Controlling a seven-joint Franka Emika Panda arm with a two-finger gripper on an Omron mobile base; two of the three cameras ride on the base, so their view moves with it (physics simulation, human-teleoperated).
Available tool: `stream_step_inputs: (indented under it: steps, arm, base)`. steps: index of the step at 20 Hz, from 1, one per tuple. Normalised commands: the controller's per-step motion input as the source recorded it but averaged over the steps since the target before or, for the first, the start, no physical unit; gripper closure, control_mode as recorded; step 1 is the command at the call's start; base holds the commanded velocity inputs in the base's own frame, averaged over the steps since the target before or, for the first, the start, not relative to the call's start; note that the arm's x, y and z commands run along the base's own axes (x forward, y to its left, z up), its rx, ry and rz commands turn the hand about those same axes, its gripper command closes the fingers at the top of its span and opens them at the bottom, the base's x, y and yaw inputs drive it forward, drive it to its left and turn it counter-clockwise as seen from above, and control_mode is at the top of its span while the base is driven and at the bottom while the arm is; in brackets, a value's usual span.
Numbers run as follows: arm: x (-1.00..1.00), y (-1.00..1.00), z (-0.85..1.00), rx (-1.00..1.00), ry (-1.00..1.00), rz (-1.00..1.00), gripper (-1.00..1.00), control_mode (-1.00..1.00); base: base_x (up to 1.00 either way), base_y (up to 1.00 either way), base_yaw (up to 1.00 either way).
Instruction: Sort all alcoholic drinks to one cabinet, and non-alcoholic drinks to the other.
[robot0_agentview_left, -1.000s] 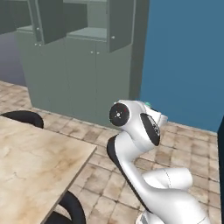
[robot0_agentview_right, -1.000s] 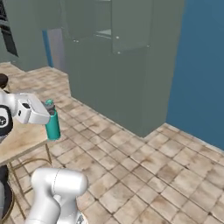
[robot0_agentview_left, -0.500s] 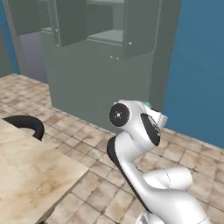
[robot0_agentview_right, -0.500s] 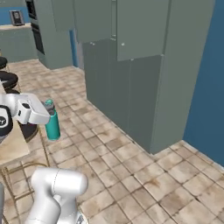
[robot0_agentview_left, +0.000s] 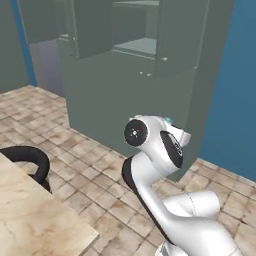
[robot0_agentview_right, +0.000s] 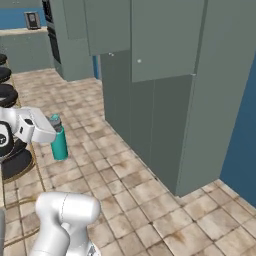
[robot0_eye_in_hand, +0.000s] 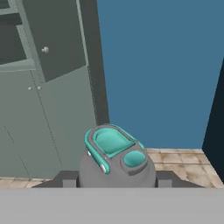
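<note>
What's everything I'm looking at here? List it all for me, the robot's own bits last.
teal bottle: one, teal with a grey cap, held upright between the fingers above the floor; from the hand view its cap fills the lower middle.
tall cabinet: one, grey-green, ahead of the robot; an upper door stands open in the left base view, showing a shelf.
table: one, beige marbled top, lower left of the left base view.
stool: one, black, beside the table.
round black seats: several, at the left edge of the right base view.
floor: brown tiles.
wall: blue, right of the cabinet.
arm: one, white with dark joints.
fingers: two, dark, either side of the bottle.
</note>
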Motion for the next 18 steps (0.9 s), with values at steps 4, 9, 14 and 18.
stream_step_inputs:
  steps: [4,9,14,18]
  arm:
    - [0.0,0.0,0.0,0.0,0.0,0.0,1.0,1.0]
    - [0.0,0.0,0.0,0.0,0.0,0.0,1.0,1.0]
    - [0.0,0.0,0.0,0.0,0.0,0.0,1.0,1.0]
    - [0.0,0.0,0.0,0.0,0.0,0.0,1.0,1.0]
  base:
    - [0.41,-0.03,0.0]
    - [0.19,-0.36,0.03]
    - [0.5,-0.5,0.06]
    - [0.7,-0.21,0.03]
